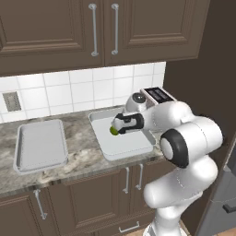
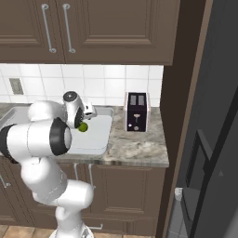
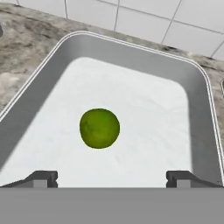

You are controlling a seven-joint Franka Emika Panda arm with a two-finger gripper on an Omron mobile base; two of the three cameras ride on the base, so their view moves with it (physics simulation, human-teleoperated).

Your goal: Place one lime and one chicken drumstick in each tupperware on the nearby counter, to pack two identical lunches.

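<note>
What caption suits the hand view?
Open gripper above a lime lying in a tupperware on the counter.

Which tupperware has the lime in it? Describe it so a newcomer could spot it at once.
On the counter under the tiled wall, find the toaster at the right end. The tupperware right beside it, under the open gripper, holds the lime; the other tupperware, further left, is empty.

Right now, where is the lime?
The lime lies inside the right tupperware, near its middle, under the open tool, left of the toaster.
</note>
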